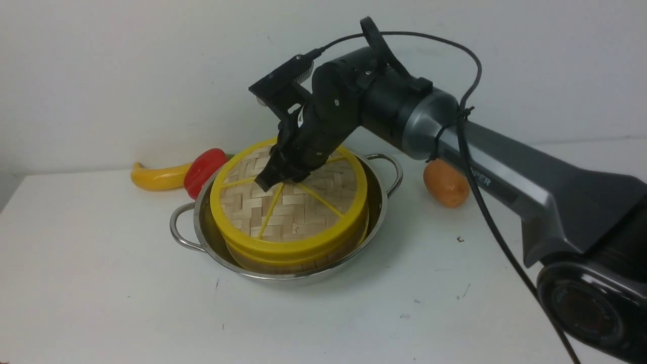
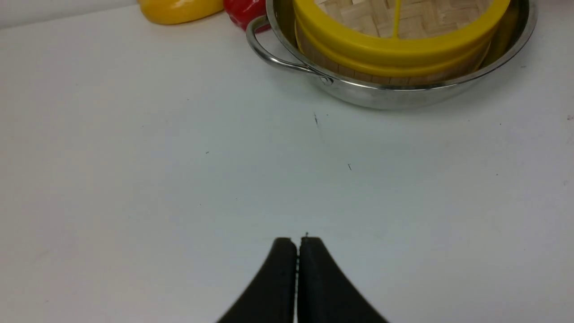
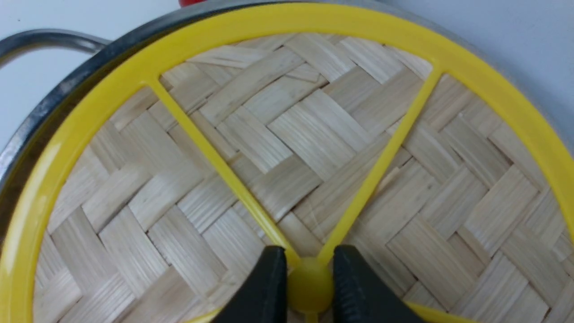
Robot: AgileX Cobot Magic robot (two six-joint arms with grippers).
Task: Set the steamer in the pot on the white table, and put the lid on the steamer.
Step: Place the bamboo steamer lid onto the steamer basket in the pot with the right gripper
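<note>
Right end effector [image 3: 309, 258]: you see its fingers clamped on the central hub [image 3: 309, 289] of the lid [image 1: 295, 207] | lid: seated on the steamer [image 1: 283, 262] | steamer: standing inside the pot [image 1: 303, 276] | pot: resting on the white counter [image 1: 126, 283] | left end effector [image 2: 298, 242]: fingers together, empty, over bare counter near the pot.

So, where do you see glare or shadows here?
Front view: soft shadow on the plain white table right of the shiny stainless-steel pot. Left wrist view: glints on its handle. Right wrist view: glare on the yellow rim of the woven-bamboo lid.
</note>
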